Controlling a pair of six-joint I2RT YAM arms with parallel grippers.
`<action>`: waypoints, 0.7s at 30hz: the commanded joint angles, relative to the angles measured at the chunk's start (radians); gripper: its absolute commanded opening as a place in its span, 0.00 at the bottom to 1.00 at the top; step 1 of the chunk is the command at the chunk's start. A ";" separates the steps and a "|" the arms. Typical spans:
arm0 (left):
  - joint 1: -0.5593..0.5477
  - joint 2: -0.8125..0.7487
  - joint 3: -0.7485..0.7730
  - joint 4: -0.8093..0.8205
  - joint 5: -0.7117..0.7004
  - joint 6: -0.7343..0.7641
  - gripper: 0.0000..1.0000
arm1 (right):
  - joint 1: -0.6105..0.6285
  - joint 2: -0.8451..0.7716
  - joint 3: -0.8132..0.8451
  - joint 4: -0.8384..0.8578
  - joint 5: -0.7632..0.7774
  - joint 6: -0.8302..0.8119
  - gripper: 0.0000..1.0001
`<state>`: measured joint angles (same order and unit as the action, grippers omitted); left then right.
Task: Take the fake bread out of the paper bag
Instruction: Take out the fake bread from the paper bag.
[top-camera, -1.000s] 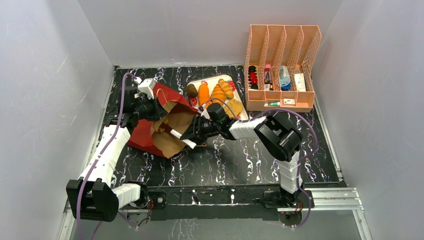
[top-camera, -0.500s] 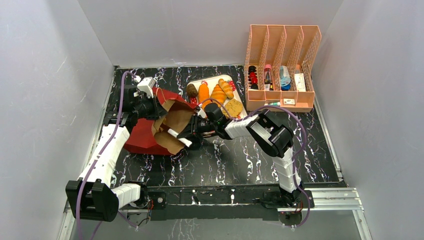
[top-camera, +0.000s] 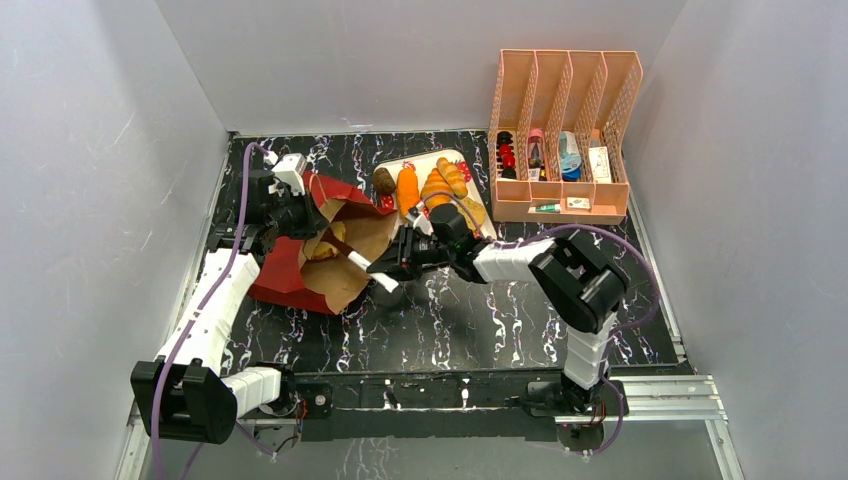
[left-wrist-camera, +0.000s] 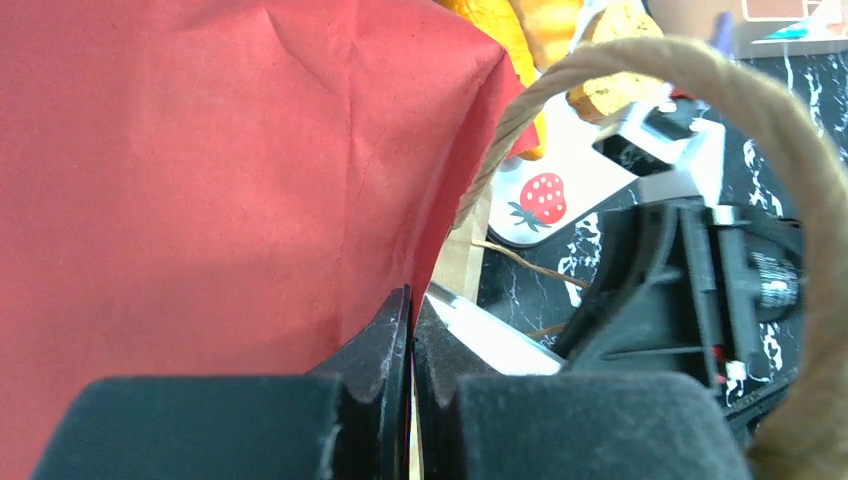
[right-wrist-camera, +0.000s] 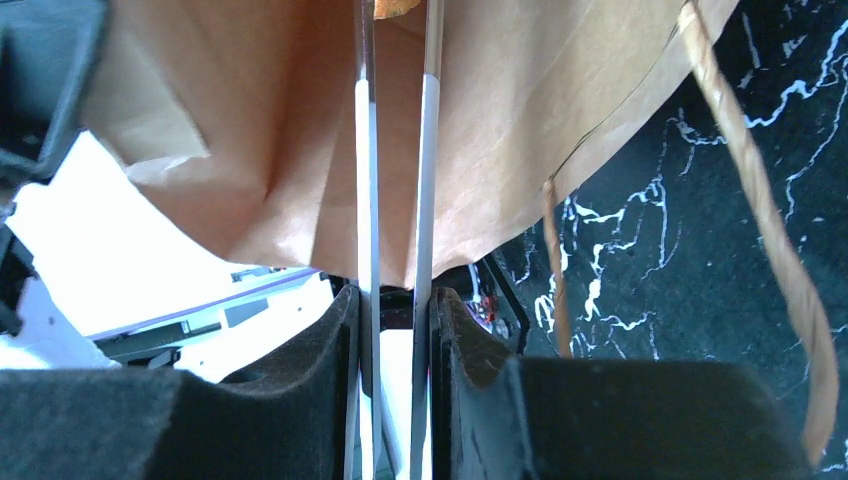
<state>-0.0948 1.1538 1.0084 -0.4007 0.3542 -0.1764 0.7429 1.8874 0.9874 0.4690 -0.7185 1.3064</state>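
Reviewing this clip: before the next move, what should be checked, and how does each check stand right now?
1. Left end effector clamped on the red-and-brown paper bag: ok.
2. Right end effector gripping the metal tongs: ok.
3. Tongs' tips inside the bag's open mouth: ok.
4. Orange toy bread piece in the bag caught between the tips: cannot tell.
5. Free spot on the white strawberry-print tray, partly hidden from above: cannot tell.

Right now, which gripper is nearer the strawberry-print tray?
Right. The right gripper, clamping the metal tongs, sits just in front of the tray; the left gripper pinches the paper bag, farther left.
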 joint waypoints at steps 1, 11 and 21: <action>0.000 -0.031 0.034 -0.014 -0.070 -0.013 0.00 | -0.015 -0.128 -0.027 0.038 0.027 -0.029 0.00; -0.001 -0.042 0.053 -0.035 -0.170 -0.050 0.00 | -0.017 -0.358 -0.070 -0.181 0.077 -0.130 0.00; 0.000 -0.087 0.021 -0.031 -0.282 -0.111 0.00 | -0.045 -0.619 -0.136 -0.417 0.139 -0.182 0.00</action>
<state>-0.0948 1.1107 1.0214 -0.4213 0.1272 -0.2501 0.7216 1.3758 0.8642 0.0990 -0.6121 1.1599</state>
